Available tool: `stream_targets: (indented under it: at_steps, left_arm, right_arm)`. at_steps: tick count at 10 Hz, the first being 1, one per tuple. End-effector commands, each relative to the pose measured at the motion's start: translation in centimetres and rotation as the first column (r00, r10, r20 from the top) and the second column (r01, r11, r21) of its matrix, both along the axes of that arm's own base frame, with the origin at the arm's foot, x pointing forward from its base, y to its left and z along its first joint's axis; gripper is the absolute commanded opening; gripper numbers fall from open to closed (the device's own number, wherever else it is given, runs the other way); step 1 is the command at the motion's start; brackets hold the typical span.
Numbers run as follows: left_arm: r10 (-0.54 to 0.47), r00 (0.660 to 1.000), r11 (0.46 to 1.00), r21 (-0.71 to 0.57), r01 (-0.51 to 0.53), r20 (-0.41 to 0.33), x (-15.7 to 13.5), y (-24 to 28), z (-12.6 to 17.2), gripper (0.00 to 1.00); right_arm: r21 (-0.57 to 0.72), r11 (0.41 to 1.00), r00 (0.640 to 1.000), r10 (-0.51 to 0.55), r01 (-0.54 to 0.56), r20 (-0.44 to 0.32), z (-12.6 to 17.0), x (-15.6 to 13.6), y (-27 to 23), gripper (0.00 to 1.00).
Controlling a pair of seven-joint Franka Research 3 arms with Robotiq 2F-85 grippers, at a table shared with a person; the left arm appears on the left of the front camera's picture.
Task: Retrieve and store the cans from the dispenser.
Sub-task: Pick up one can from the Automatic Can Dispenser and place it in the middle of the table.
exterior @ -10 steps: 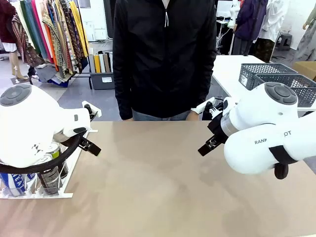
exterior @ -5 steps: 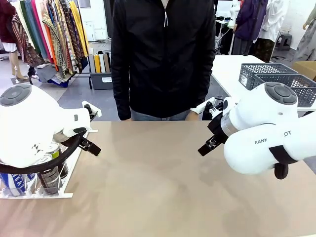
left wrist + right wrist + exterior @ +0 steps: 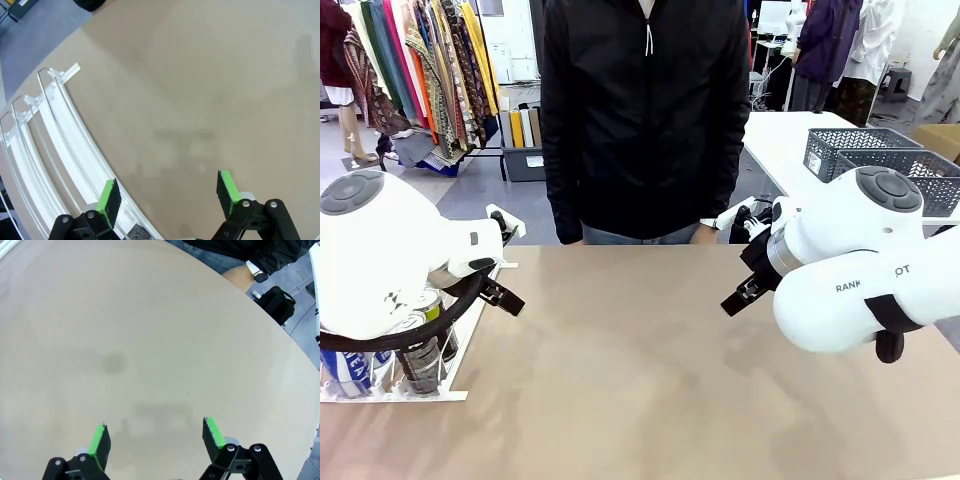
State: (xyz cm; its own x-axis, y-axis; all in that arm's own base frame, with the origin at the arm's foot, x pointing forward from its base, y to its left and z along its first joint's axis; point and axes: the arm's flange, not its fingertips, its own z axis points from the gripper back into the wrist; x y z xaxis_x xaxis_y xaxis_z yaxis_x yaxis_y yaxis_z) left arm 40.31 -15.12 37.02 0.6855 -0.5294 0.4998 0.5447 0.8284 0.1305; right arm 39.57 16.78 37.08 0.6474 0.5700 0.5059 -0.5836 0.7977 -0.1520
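The white dispenser [image 3: 395, 392] sits at the table's left edge, partly behind my left arm. Several cans stand at its low end: a blue-and-white can [image 3: 347, 368], a black can [image 3: 420, 366] and a green-banded one [image 3: 429, 304]. My left gripper [image 3: 506, 296] hovers just right of the rack. In the left wrist view it [image 3: 167, 194] is open above bare table, with the dispenser's empty lanes [image 3: 47, 150] curving away on the left. My right gripper [image 3: 741, 294] hangs over the table's right half. In the right wrist view it [image 3: 156, 436] is open and holds nothing.
A person in a black jacket [image 3: 645, 110] stands at the table's far edge, with one hand and a wristwatch [image 3: 246, 271] near it. Grey lattice baskets [image 3: 880, 160] stand on another table at the back right. A black bag [image 3: 275, 303] lies on the floor beyond.
The person has shifted slightly at the far edge. Both arms and the cans have stayed still.
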Motion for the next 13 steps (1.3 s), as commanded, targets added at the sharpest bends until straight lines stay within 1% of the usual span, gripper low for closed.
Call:
stream_targets:
  at_steps: [1,4,5,6,7,8,9,10,11,12,13]
  left_arm:
    - [0.0,1.0,1.0,0.0,0.0,0.001,0.0,0.0,0.0,1.0]
    - [0.0,1.0,1.0,0.0,0.0,0.0,0.0,0.0,0.0,1.0]
    - [-0.052,0.992,0.995,-0.087,0.042,-0.112,-0.7,0.2,1.2,1.0]
    - [-0.013,0.956,0.986,-0.162,-0.037,-0.295,-1.5,0.1,3.6,1.0]
    - [-0.124,0.913,0.953,-0.303,0.001,-0.389,-2.8,1.1,6.7,1.0]
    - [-0.283,0.855,0.876,-0.48,0.045,-0.436,-3.5,2.9,9.3,1.0]
    - [-0.41,0.8,0.775,-0.63,0.052,-0.438,-3.8,5.2,11.6,1.0]
    - [-0.493,0.774,0.653,-0.756,0.029,-0.396,-4.4,8.0,13.7,1.0]
    - [-0.489,0.813,0.517,-0.856,-0.02,-0.315,-5.7,12.6,15.8,1.0]
    - [-0.411,0.879,0.408,-0.911,-0.059,-0.241,-6.4,17.6,16.5,1.0]
    - [-0.299,0.932,0.322,-0.941,-0.104,-0.205,-6.9,22.9,16.2,1.0]
  right_arm:
    - [0.0,1.0,1.0,0.0,0.0,0.0,0.0,0.0,0.0,1.0]
    - [0.0,1.0,1.0,0.0,0.0,0.0,0.0,0.0,0.0,1.0]
    - [0.087,0.996,0.989,0.039,-0.027,-0.141,1.3,-0.4,-0.5,1.0]
    - [0.279,0.959,0.967,0.029,0.045,-0.254,3.9,-0.8,-1.6,1.0]
    - [0.403,0.897,0.93,-0.02,0.179,-0.367,7.0,-1.8,-3.7,1.0]
    - [0.532,0.824,0.916,0.045,0.192,-0.4,9.8,-3.1,-6.6,1.0]
    - [0.67,0.716,0.917,0.11,0.195,-0.384,12.4,-4.6,-9.8,1.0]
    - [0.768,0.617,0.916,0.188,0.17,-0.353,14.3,-6.4,-13.0,1.0]
    - [0.843,0.51,0.932,0.192,0.172,-0.306,15.7,-8.8,-17.3,1.0]
    - [0.893,0.407,0.955,0.133,0.192,-0.266,16.2,-10.4,-21.8,1.0]
    - [0.923,0.307,0.962,0.066,0.232,-0.264,15.6,-11.3,-25.8,1.0]
